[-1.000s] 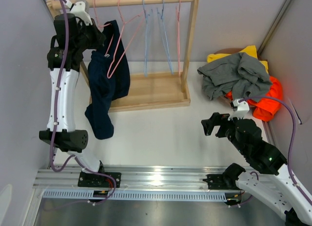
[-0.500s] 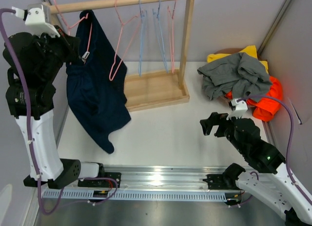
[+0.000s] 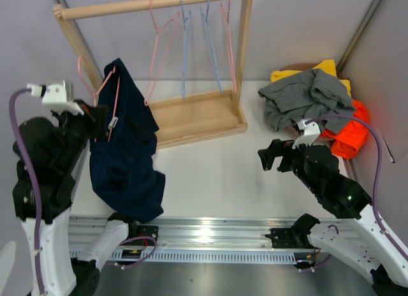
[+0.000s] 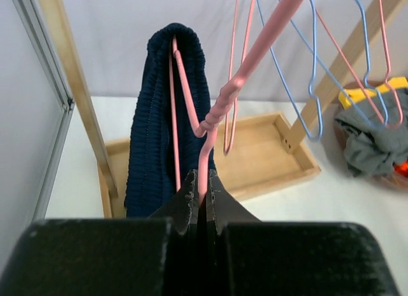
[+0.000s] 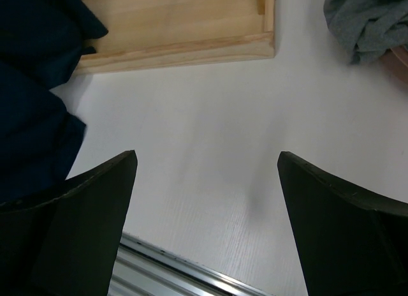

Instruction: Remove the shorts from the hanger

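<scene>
White tabletop (image 3: 217, 175) with grey walls behind it. At far left the left gripper (image 4: 199, 184) is pinched tight on the wire neck of a pink hanger (image 4: 223, 98), which is held clear of the wooden rack (image 3: 197, 120), out by its left post. The navy shorts (image 3: 124, 162) are draped over this hanger and hang in a long fold. In the top view their lower edge falls near the aluminium rail (image 3: 210, 232) at the table's near edge; whether they touch the table cannot be told. On the rack's top bar hang bare pink and blue hangers (image 3: 184, 53). Further right the right gripper (image 5: 205, 157) hovers above bare table with its jaws spread wide and nothing between them. By the far right corner lies a heap: grey shorts (image 3: 306, 98) on top, yellow shorts (image 3: 325, 67) behind, orange shorts (image 3: 350, 133) at the right.
</scene>
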### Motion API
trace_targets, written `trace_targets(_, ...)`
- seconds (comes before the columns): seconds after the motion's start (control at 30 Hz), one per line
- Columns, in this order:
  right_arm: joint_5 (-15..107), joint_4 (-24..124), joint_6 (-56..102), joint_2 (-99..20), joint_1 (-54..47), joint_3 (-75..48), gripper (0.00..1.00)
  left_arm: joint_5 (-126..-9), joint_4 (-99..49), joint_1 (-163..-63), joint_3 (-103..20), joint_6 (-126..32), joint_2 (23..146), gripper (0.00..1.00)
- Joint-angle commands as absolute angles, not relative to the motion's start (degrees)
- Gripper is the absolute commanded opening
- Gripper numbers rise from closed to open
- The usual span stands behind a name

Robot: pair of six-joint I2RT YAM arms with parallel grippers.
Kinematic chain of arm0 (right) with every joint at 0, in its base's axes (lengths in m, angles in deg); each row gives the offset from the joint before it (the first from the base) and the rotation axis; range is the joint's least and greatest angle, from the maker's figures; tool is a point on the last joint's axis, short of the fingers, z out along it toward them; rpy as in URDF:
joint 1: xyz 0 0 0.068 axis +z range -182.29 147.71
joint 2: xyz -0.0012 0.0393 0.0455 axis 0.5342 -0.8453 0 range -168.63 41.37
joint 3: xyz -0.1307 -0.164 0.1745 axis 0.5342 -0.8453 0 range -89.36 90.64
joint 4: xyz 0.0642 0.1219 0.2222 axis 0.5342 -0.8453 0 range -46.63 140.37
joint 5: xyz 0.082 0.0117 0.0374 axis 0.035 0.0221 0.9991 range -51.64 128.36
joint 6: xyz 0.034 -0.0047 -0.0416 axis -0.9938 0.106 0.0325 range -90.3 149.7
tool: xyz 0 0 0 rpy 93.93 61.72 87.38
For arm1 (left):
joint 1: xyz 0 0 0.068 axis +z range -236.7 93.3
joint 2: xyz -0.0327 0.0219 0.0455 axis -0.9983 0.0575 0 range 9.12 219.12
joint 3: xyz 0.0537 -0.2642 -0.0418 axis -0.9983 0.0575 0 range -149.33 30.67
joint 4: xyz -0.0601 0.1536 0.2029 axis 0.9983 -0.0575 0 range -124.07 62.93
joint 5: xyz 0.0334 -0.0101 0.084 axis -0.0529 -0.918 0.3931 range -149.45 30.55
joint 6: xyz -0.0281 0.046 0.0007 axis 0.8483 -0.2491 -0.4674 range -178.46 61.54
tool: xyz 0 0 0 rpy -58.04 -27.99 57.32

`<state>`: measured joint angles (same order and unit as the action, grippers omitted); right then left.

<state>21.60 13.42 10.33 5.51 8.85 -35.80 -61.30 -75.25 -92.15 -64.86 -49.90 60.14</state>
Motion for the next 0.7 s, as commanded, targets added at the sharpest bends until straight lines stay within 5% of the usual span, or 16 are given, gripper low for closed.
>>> trace_targets(0.0,23.15,17.06,13.0,2.97,9.11,-30.31,0.99,-63.22,-70.48,-92.5,-60.84,-50.99,54.65,0.0)
trace_targets(0.23,27.45,18.02,14.23,0.85,9.19,-25.12,0.99,-76.22,-72.77,-92.85,-51.44,-45.48,47.01,0.0)
trace_targets(0.4,41.68,21.54,16.43,-1.25,9.11,-23.8,0.99,-93.88,-59.17,-92.94,-35.01,-36.33,40.94,0.0)
trace_targets(0.67,46.53,21.8,22.49,-7.93,9.81,-20.63,0.99,-106.8,-55.12,-99.53,-36.48,-31.4,40.32,0.0)
